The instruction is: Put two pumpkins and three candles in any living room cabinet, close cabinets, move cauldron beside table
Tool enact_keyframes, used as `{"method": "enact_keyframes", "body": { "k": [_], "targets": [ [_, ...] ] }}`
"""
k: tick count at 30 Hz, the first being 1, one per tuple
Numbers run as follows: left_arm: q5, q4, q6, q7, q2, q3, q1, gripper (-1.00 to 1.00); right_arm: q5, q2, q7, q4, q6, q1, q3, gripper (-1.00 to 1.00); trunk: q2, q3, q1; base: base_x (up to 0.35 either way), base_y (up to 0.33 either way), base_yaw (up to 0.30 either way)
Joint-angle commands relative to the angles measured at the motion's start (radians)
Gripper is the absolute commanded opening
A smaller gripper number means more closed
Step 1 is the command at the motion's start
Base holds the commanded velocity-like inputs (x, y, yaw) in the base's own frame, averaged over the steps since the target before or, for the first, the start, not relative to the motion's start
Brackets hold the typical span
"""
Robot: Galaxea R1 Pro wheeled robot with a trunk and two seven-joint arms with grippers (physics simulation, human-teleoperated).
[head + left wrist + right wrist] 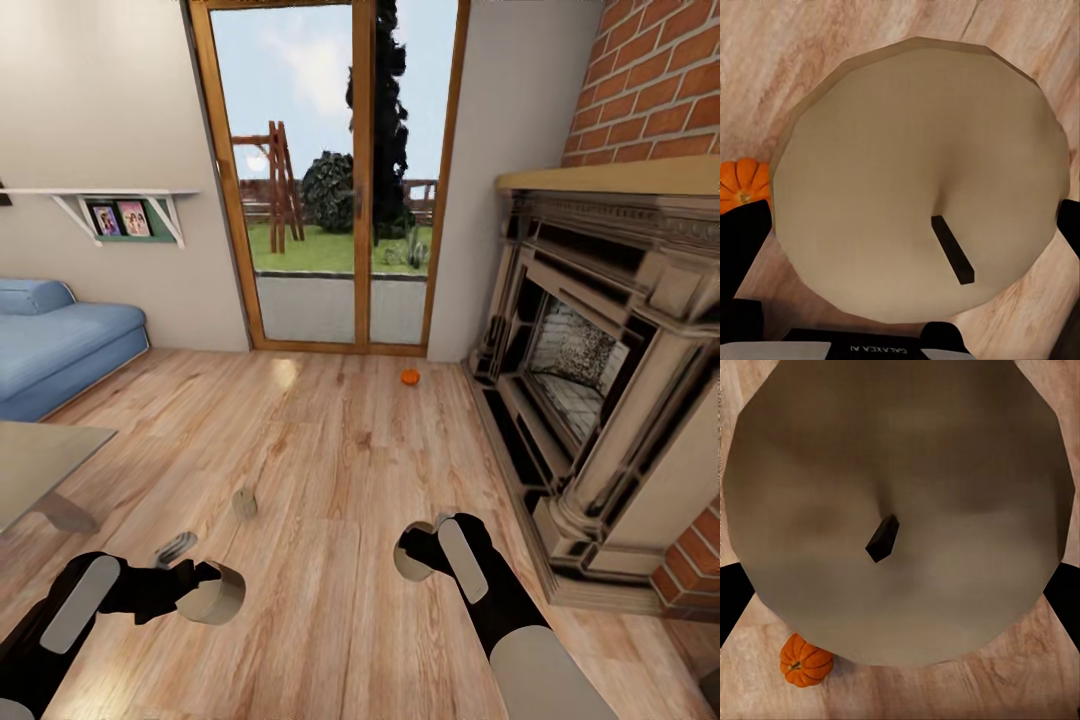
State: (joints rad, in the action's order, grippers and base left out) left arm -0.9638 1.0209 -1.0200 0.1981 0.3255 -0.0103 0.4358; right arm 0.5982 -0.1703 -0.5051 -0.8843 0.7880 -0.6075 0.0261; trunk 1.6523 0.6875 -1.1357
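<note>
My left gripper (212,592) is shut on a grey-tan candle (220,597), held low over the wooden floor. In the left wrist view this candle (907,187) shows its top and dark wick, with a black finger (742,240) at its side. My right gripper (418,553) is shut on a second candle (409,563), whose wick end (900,510) faces the right wrist camera. A third candle (244,502) stands on the floor between the arms, further ahead. One orange pumpkin (410,377) lies on the floor by the fireplace. A pumpkin (741,184) (806,660) shows past each held candle. The cabinet and cauldron are out of view.
A large stone fireplace (600,400) with a brick wall fills the right side. A blue sofa (60,350) sits at the left, with a grey table corner (40,460) in front of it. Glass doors (330,200) stand straight ahead. Wooden floor lies between.
</note>
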Motion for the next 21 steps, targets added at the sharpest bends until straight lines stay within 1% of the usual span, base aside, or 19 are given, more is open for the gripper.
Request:
{"method": "enact_keyframes", "body": {
  "k": [1, 4, 7, 14, 21],
  "targets": [
    [0.0, 0.002, 0.0, 0.0, 0.0, 0.0, 0.0, -1.0, 0.0, 0.0, 0.0, 0.0, 0.0, 0.0, 0.0, -1.0, -0.007, -0.003, 0.004, -0.094, 0.0, 0.0],
    [0.0, 0.005, 0.0, 0.001, 0.001, 0.0, 0.0, -1.0, 0.0, 0.0, 0.0, -0.001, 0.0, 0.0, 0.001, -1.0, -0.028, -0.013, 0.015, -0.135, 0.0, -0.008],
    [0.0, 0.006, 0.0, 0.0, 0.001, -0.002, 0.0, -1.0, 0.0, 0.001, 0.0, -0.001, 0.0, 0.0, 0.001, -1.0, -0.028, -0.013, 0.015, -0.133, 0.0, -0.142],
    [0.0, 0.009, 0.0, -0.002, 0.004, -0.01, 0.0, -1.0, 0.0, 0.004, 0.0, -0.001, 0.001, 0.0, 0.0, -1.0, -0.028, -0.013, 0.015, -0.043, 0.006, -0.252],
    [0.0, 0.01, 0.0, -0.002, 0.004, -0.011, 0.0, -1.0, 0.0, 0.005, 0.002, -0.001, 0.001, 0.0, 0.0, -1.0, -0.028, -0.013, 0.015, -0.215, 0.119, -0.271]
  ]
}}
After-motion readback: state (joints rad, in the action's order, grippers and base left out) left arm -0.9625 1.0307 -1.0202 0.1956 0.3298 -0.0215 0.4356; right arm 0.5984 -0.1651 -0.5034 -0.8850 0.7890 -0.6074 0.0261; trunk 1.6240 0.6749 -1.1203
